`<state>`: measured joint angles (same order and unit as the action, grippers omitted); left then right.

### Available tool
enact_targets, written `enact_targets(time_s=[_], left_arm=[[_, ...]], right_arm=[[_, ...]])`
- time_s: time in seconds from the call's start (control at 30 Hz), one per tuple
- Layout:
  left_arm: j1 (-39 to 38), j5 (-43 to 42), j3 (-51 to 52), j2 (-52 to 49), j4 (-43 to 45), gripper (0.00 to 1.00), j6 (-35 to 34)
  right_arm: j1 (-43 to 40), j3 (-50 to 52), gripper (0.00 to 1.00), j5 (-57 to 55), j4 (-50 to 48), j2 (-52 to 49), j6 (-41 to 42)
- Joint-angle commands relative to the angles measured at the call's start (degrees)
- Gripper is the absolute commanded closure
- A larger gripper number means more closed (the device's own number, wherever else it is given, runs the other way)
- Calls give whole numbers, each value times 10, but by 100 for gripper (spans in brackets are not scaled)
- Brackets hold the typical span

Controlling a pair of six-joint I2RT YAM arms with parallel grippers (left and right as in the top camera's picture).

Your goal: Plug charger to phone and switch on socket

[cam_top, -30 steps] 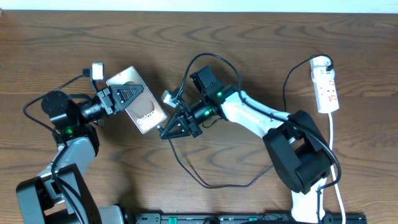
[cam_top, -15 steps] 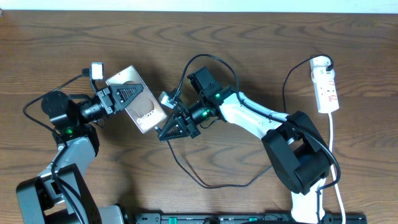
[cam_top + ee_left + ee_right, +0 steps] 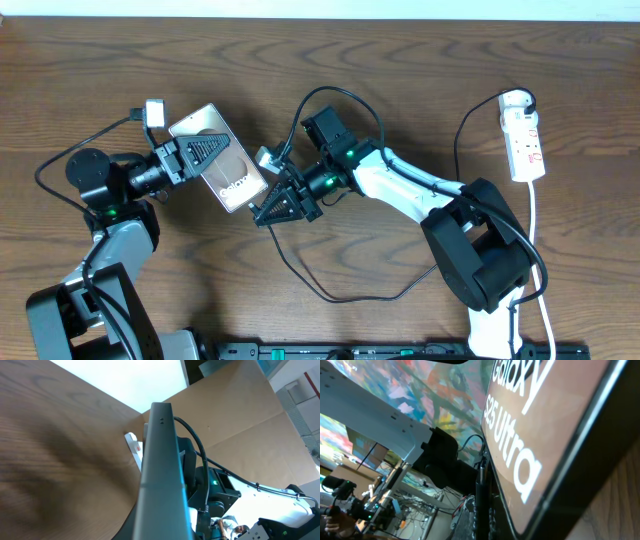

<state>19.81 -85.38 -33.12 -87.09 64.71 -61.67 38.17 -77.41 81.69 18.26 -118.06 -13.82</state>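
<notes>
Closest to the right wrist lens, the phone fills about the right half of the frame. Its white "Galaxy S25 Ultra" lettering is readable in full only here, and this view shows its own fingers at the bottom. The left wrist view gives the same phone edge-on, a grey band running up the middle, with the right arm and its green light behind it. Only the overhead view shows who holds what. The left gripper is clamped on the phone and holds it tilted, lettered end toward the right gripper, whose tip sits just beside that end. Its jaws are together, though I cannot tell if the plug tip is pinched between them. The charger trails from under that gripper in a loose loop over the table. Farthest off, near the table's far right corner, the socket lies flat, well apart from both grippers, its white cord running back toward the near edge.
</notes>
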Motion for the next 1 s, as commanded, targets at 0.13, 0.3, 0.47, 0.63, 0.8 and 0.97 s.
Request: enact_targets(time_s=[0.13,0.3,0.47,0.63,0.8,0.97], left_arm=[[-1,0,-9,6,8,92,5],[15,15,-12,6,8,93,-2],[20,21,-18,6,8,92,-9],[20,25,-27,6,8,93,-12],[20,25,-39,6,9,92,-13],[20,24,-44,6,39,93,-27]], right_arm=[[-3,-5,99,55,-18,-2,-24],[-3,-5,99,70,-18,-2,-58],[-3,-5,99,70,-20,-2,-94],[-3,-5,99,63,-50,-2,-93],[-7,-5,99,54,-86,-2,-62],[-9,-5,99,26,-99,-2,-28]])
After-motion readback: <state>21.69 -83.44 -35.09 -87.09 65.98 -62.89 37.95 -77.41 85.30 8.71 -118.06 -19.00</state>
